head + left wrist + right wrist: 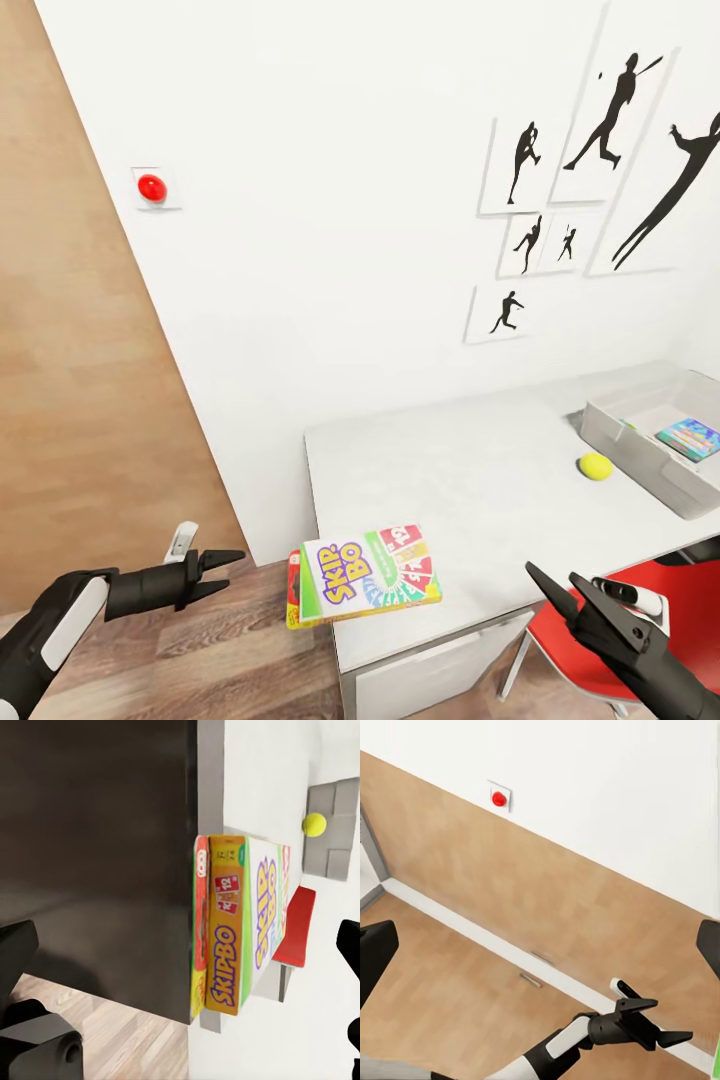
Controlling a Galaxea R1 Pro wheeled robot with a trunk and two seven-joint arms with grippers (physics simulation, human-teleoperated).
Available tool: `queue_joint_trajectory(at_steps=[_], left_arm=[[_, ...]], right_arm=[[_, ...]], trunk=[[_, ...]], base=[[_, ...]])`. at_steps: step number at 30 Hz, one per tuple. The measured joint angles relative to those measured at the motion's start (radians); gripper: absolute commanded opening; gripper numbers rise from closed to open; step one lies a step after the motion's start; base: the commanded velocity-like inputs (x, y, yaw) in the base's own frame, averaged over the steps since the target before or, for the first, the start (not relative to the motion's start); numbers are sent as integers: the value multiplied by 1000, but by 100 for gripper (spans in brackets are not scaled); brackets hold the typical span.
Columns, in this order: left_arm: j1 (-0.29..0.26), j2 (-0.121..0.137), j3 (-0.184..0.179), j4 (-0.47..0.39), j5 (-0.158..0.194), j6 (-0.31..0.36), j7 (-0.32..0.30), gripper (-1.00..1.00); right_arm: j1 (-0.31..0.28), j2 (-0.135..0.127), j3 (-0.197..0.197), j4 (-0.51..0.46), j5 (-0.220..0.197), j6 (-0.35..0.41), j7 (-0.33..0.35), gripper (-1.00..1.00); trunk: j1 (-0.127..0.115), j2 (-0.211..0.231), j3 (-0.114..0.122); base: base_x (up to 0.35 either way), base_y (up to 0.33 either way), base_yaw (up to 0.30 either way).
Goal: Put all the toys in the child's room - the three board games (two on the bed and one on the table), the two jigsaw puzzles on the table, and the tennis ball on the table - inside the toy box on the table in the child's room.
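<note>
Head view: my left claw (pixel 222 572) hangs off the counter's (pixel 470 470) near corner, fingers wide apart, holding nothing. Right claw (pixel 566 594) at the counter's front edge, jaws spread, empty. Two stacked games (pixel 368 578) overhang that corner, Skip-Bo on top, just beside the left claw. Ball (pixel 596 465) sits on the counter next to the toy box (pixel 640 450), which holds a blue game (pixel 690 437). Red chair (pixel 650 600) under my right arm. Red button (pixel 151 186) on the wall.
</note>
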Motion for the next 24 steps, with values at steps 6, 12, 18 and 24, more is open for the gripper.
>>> queue_joint_trajectory(at_steps=[6, 12, 18, 24], left_arm=[[0, 0, 0, -1, 0, 0, 0, 100], [0, 2, 0, -2, -1, 0, -1, 100], [0, 1, 0, -2, 0, -1, 0, 100], [0, 0, 0, -2, 0, -1, 0, 100]], right_arm=[[0, -2, -3, 1, -2, 0, 1, 100], [1, -10, -8, 0, -41, 2, 7, 100], [4, -14, -36, -8, -84, 36, 39, 100], [6, -14, -99, -19, -93, 118, 105, 100]], trunk=[[0, 0, 0], [0, 0, 0], [0, 0, 0], [0, 0, 0]], base=[[0, -169, 0], [0, -49, 0], [0, -9, 0], [0, -1, 0]])
